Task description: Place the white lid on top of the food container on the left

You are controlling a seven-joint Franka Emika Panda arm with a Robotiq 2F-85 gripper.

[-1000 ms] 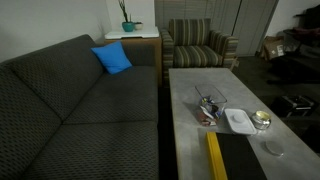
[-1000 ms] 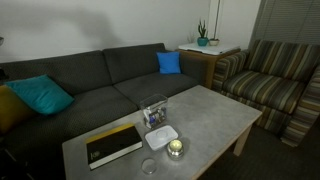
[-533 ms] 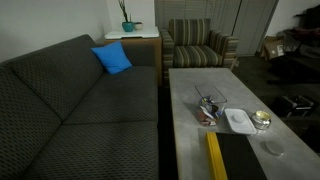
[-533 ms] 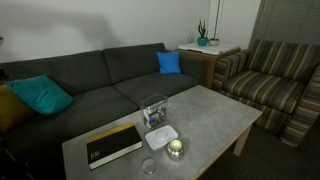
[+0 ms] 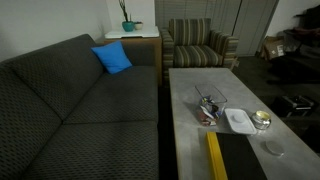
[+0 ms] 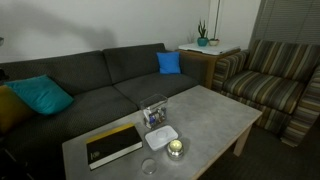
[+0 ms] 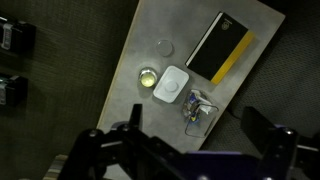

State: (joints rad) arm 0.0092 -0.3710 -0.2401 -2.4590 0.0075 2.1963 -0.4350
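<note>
The claw [image 7: 192,128] hangs high above the desk [image 7: 182,22] in the wrist view, its 2 fingers spread wide with nothing between them. The white lid [image 7: 172,84] lies flat on the desk between the food container [image 7: 197,110] and a small round container [image 7: 148,78], just beside both. A black book [image 7: 222,48] with a yellow edge lies nearby.

white lid [image 7: 172,84] beside food container [image 7: 197,110]

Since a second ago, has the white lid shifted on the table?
No. The white lid sits where it did, beside the food container, in an exterior view.
</note>
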